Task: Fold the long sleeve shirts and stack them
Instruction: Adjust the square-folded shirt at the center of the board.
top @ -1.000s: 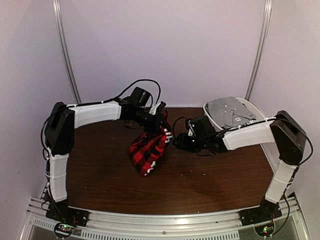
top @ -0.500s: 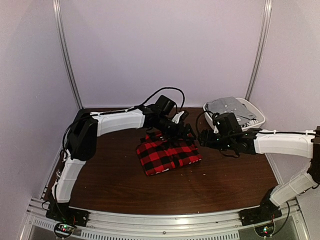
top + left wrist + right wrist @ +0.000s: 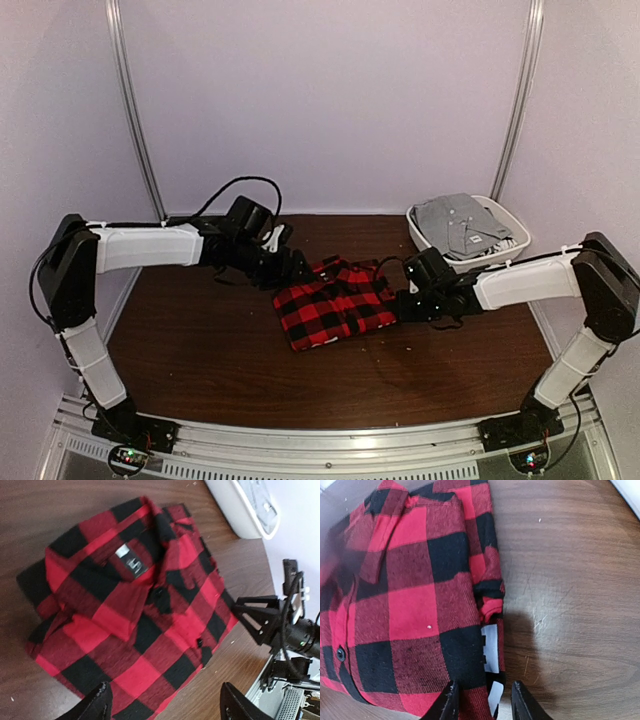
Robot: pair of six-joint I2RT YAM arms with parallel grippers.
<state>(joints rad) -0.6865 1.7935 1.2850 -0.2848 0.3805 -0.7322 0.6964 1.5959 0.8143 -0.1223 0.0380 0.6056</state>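
lying between left tool [image 3: 290, 268] and right tool [image 3: 400, 305], shirt [image 3: 335, 305] seems ungripped.

Soft even light, blurry overhead view

The folded shirt [image 3: 415, 595] is lying on the table [image 3: 570, 580], filling the 9 o'clock side. At 6 o'clock, the right gripper [image 3: 482, 706] is hanging with fingers apart over its edge.
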